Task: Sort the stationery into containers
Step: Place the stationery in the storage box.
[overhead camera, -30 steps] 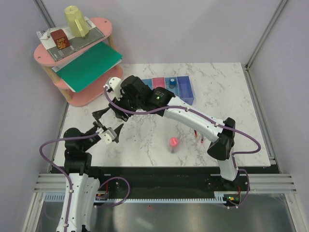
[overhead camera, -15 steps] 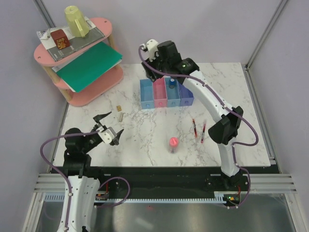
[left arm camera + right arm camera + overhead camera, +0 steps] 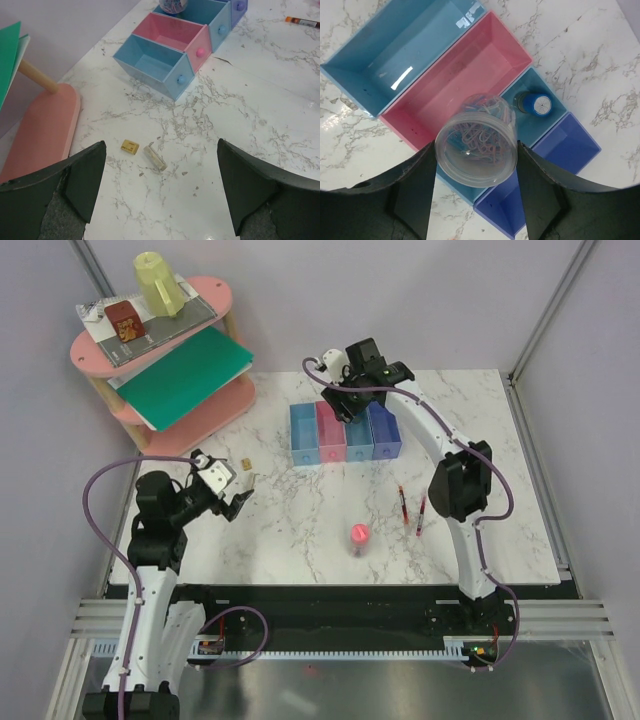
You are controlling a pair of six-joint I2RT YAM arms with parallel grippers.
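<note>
Sorting looked barely started. Only one thing was put away: the blue-capped small bottle (image 3: pixel 538 105) stood in the third bin of the containers (image 3: pixel 304 435), a row of four bins near the top middle of the overhead view. The first blue bin, the pink bin and the purple-blue bin looked empty. Left out on the counter (image 3: pixel 300 530) were the two red pens (image 3: pixel 402 503), lying side by side right of the middle. The pink-capped tube (image 3: pixel 358 535) stood near the bottom middle. The two tan blocks (image 3: pixel 130 146) lay close together in the lower middle of the left wrist view. The left pincer (image 3: pixel 227 500) hung near those blocks with its fingers spread wide and nothing in them. The right pincer (image 3: pixel 348 402) held a clear jar (image 3: pixel 475 137) full of paper clips above the bins, about where the pink bin met the third one. That jar hid part of the bins below it. A pink shelf (image 3: pixel 150 435) with a yellow cup (image 3: pixel 158 285), a brown box (image 3: pixel 125 320) and a green board (image 3: pixel 185 375) stood in the upper left, well apart from the bins.
</note>
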